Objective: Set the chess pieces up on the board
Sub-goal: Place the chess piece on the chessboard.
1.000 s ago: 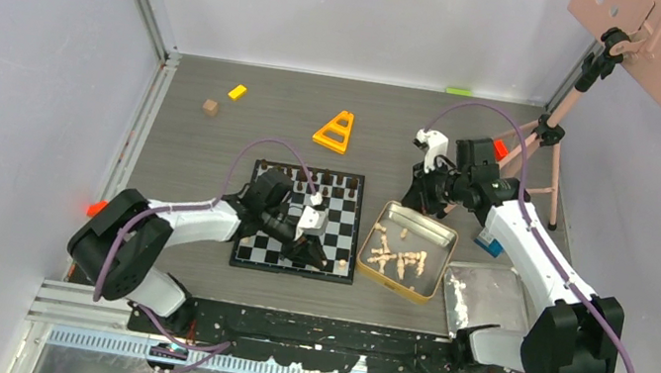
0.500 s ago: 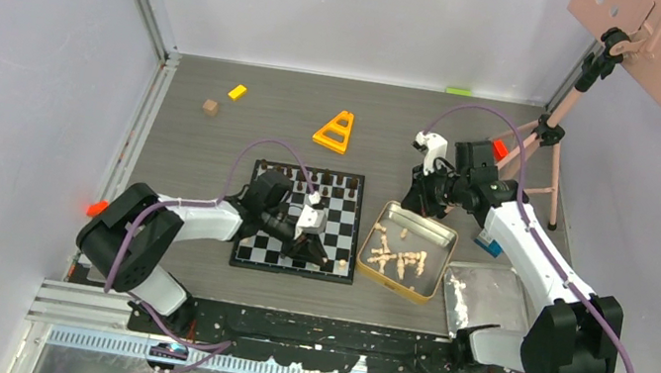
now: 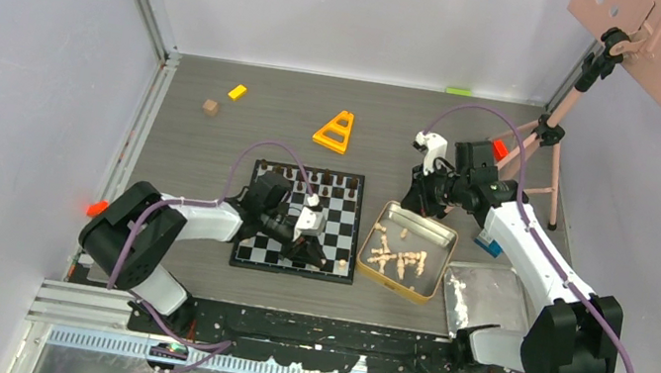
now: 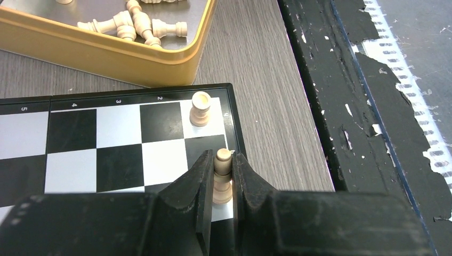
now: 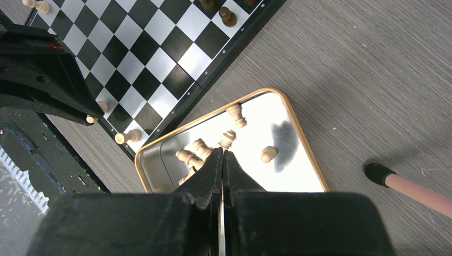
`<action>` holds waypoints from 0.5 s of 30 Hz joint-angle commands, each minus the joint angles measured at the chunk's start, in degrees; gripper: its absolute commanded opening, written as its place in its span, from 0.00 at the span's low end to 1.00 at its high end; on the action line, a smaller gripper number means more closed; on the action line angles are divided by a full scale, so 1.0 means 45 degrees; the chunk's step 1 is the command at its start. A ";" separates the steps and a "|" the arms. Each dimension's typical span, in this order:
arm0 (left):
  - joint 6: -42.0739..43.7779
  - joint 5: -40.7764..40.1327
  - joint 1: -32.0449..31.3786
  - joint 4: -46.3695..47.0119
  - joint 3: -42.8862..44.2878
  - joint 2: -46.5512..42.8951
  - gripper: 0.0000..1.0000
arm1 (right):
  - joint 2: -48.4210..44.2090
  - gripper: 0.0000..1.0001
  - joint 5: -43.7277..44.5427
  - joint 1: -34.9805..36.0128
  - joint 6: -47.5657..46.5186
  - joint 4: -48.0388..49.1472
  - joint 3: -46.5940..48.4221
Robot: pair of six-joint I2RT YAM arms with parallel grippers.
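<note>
The board [image 3: 338,218] lies mid-table with dark pieces [image 3: 327,181] along its far row. My left gripper [image 3: 312,256] is low over the board's near right corner, shut on an upright pale piece [image 4: 223,178]. That piece sits over a white edge square, and I cannot tell whether its base touches. A pale rook [image 4: 201,108] stands two squares away. Several pale pieces [image 3: 396,255] lie loose in the gold tin [image 3: 424,217] right of the board. My right gripper [image 5: 223,152] hangs shut and empty above the tin, with pale pieces [image 5: 230,137] just below its tips.
A silver tray [image 3: 487,297] lies right of the tin. An orange triangle [image 3: 334,131], a brown cube [image 3: 210,107] and a yellow block [image 3: 237,92] lie on the far side of the table. A pink tripod [image 3: 552,152] stands at the far right, behind my right arm.
The left arm's elbow has shifted slightly. Its gripper stays over the same corner, still holding the pale piece. The right arm has not moved.
</note>
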 commanded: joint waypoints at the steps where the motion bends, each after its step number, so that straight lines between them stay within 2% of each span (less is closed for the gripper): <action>1: 0.0396 0.0234 0.0154 0.0893 -0.0235 0.0083 0.12 | -0.0363 0.01 -0.0231 -0.0075 -0.0035 0.0431 -0.0054; 9: 0.0036 0.0260 0.0322 0.1557 -0.0377 0.0173 0.15 | -0.0367 0.01 -0.0266 -0.0082 -0.0016 0.0440 -0.0056; 15: 0.0022 0.0258 0.0334 0.1416 -0.0369 0.0169 0.24 | -0.0368 0.01 -0.0261 -0.0083 -0.0007 0.0442 -0.0071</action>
